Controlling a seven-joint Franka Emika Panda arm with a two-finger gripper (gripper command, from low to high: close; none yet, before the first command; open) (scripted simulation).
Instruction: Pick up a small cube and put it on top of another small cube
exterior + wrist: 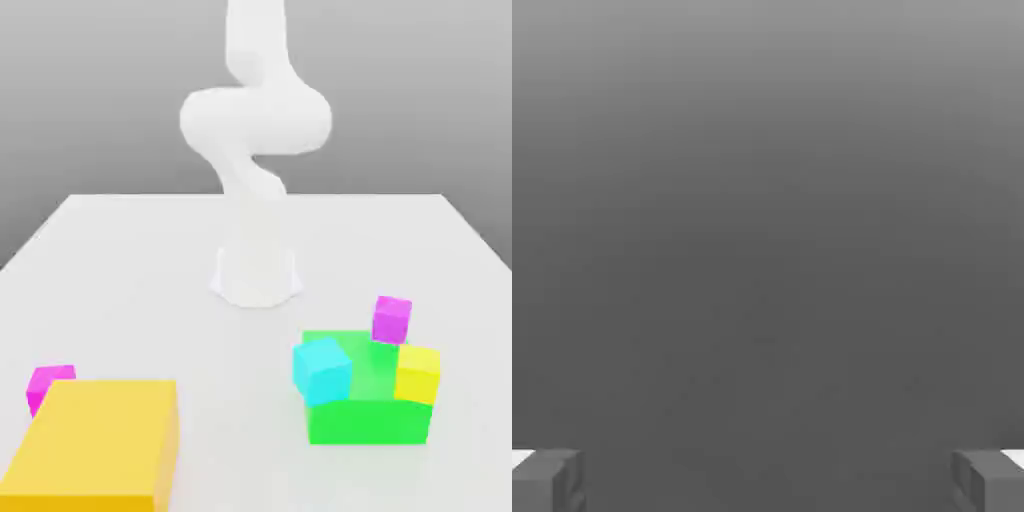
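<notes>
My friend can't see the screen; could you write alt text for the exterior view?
A white robot arm stands on a white table. Magenta, cyan and yellow cubes sit on a green block; another magenta cube sits behind a large yellow block.

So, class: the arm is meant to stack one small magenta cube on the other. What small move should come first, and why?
Probably lower the open gripper toward the magenta cube on the green block: the fingers stand wide with nothing between them, and the other magenta cube sits half hidden behind the yellow block.
</notes>
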